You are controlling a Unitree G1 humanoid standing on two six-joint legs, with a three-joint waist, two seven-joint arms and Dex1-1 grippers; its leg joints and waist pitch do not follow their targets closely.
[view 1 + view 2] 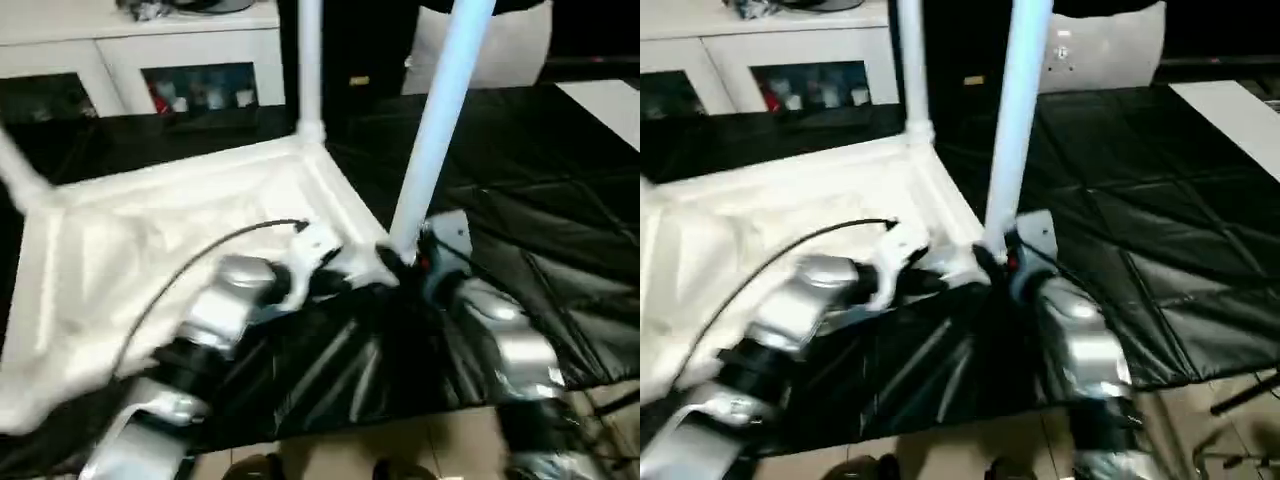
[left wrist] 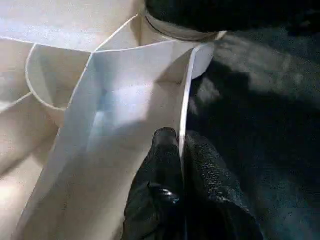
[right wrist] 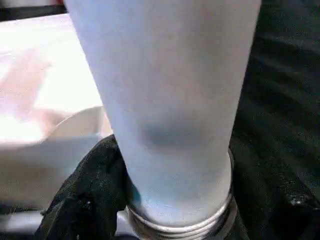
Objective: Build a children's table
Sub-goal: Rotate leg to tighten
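**Leg seating at the near right corner — tabletop braced**

The tabletop (image 1: 150, 250) lies upside down on the black mat (image 1: 540, 250), ribbed underside up, so its corner sockets face upward to take legs. One leg (image 1: 309, 60) stands upright in the far right corner; another stub of leg (image 1: 15, 175) shows at the far left.

The left gripper (image 2: 181, 165) is clamped on the tabletop's thin near edge wall, one black finger on each side of it, just beside the near right socket (image 2: 47, 85). Judged purpose: to stop the tabletop from shifting or tipping.

The right gripper (image 3: 120, 195) holds the fourth leg (image 1: 440, 120) low, close to its threaded end — jaws spread to the tube's width around it. The leg leans slightly right, base at the near right corner (image 1: 385, 262). Whether the thread has entered the socket I cannot tell.
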